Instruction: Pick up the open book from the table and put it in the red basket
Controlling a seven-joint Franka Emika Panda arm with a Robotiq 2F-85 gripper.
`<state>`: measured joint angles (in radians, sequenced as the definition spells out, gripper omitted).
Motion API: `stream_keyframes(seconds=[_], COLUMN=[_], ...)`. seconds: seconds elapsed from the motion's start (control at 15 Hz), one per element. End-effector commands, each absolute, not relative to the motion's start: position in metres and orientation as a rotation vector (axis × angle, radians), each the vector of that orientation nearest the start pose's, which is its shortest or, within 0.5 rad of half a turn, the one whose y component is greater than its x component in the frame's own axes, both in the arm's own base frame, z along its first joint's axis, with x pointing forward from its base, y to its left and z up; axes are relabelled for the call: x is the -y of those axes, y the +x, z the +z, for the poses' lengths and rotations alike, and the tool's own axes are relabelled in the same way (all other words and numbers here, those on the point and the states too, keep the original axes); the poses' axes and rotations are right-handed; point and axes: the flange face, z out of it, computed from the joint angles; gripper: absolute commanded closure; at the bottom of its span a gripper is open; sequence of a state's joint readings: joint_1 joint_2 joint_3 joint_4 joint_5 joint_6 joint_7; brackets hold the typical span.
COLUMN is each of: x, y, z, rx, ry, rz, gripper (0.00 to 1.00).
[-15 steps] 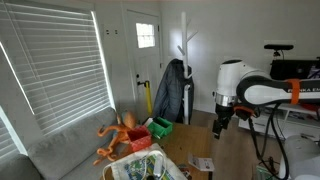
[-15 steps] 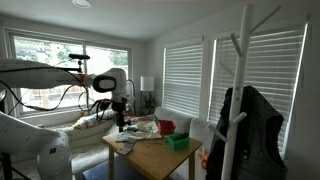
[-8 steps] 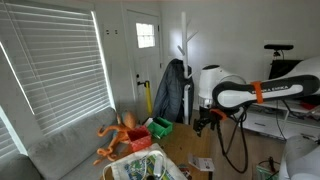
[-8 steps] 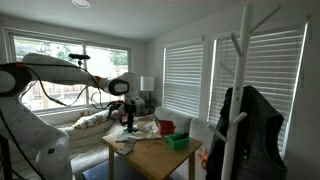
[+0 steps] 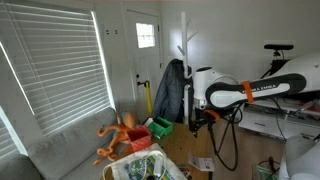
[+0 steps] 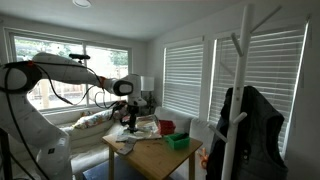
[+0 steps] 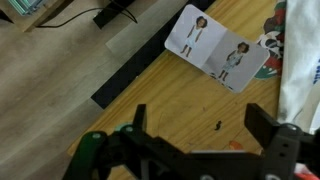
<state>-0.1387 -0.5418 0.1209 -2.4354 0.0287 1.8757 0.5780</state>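
Living room, sofa (image 5: 55, 150), coat rack (image 5: 185, 45)

The table (image 7: 165, 95) is smooth, grained wood and the open book (image 7: 218, 45) pale paper

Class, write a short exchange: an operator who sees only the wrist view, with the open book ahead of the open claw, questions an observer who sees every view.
Operator: The open book lies on the table beyond my claw. Where does it go?
Observer: In an exterior view the red basket stands on the same table, beside a green bin.
Operator: Anything else near it?
Observer: An orange many-legged toy shows close to the basket, by a grey sofa.
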Motion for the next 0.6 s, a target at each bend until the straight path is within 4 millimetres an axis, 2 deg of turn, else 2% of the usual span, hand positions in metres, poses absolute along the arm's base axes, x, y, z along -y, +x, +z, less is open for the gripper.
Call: stream_keyframes(seconds=[0.0, 0.2, 0.53], x=[-0.008, -0.016, -0.034], y=[0.406, 0.427, 0.464], z=[0.477, 0.460, 0.427], rx=[-1.149, -1.311, -1.437], ry=[-2.963, -2.903, -2.851], rz=[0.176, 0.324, 0.538], gripper=[0.00, 0.00, 0.00])
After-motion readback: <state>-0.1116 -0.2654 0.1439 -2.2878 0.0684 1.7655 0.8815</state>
